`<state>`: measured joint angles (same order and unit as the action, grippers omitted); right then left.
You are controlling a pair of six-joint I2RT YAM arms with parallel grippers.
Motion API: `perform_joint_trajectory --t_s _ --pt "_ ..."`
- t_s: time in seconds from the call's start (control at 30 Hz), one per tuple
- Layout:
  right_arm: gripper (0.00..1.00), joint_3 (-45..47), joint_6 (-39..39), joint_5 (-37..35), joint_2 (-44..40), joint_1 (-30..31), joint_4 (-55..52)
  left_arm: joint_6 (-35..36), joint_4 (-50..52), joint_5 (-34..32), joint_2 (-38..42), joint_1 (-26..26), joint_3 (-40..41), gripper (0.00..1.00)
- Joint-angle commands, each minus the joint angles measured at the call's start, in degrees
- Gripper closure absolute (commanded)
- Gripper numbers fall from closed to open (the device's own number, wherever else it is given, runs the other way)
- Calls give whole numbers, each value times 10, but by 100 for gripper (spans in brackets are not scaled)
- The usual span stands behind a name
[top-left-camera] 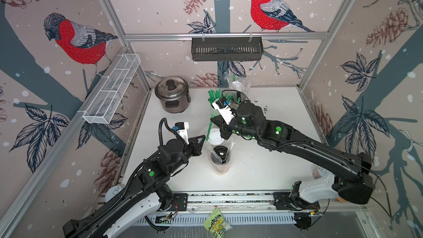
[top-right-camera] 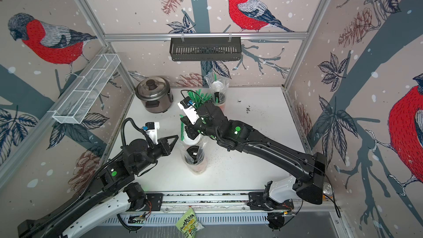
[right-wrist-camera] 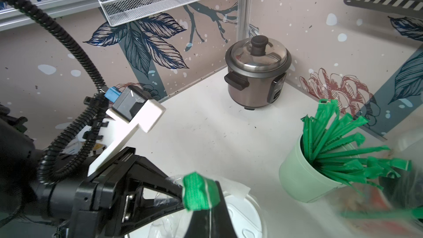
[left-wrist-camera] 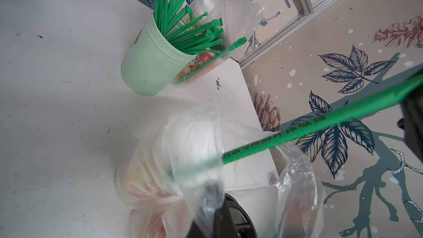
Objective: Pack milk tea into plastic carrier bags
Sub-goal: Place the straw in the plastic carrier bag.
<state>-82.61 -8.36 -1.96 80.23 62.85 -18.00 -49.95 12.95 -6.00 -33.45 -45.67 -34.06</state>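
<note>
In both top views a clear plastic carrier bag (top-left-camera: 225, 164) (top-right-camera: 199, 167) stands mid-table. It holds a white-lidded milk tea cup (top-left-camera: 215, 137) (top-right-camera: 191, 140) and a black-lidded one (top-left-camera: 220, 154) (top-right-camera: 193, 154). My left gripper (top-left-camera: 203, 137) (left-wrist-camera: 214, 193) is shut on that bag's rim, seen pinched in the right wrist view. My right gripper (top-left-camera: 212, 120) (right-wrist-camera: 209, 202) is shut on a wrapped green straw (left-wrist-camera: 320, 122) (right-wrist-camera: 199, 191). The straw slants down into the bag beside the white lid. A second bag (top-right-camera: 217, 88) with two cups stands against the back wall.
A pale green cup of green straws (left-wrist-camera: 148, 67) (right-wrist-camera: 299, 175) stands just behind my right wrist. A rice cooker (top-left-camera: 172, 95) sits at the back left. A white wire basket (top-left-camera: 112, 88) and a black basket (top-left-camera: 226, 49) hang on the walls. A snack packet (top-left-camera: 216, 224) lies beyond the front rail.
</note>
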Motion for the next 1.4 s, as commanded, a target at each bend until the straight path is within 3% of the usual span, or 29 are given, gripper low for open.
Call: perform_joint_trajectory --t_s 0.0,0.37,1.37 --pt "100 -5 15 -19 0 -1 7 2 -5 0 1 1 -3 100" --pt "100 27 15 -32 11 -3 54 5 -9 -2 1 1 -5 100" --pt "100 105 44 -153 34 -2 136 3 9 -22 12 0 -5 100"
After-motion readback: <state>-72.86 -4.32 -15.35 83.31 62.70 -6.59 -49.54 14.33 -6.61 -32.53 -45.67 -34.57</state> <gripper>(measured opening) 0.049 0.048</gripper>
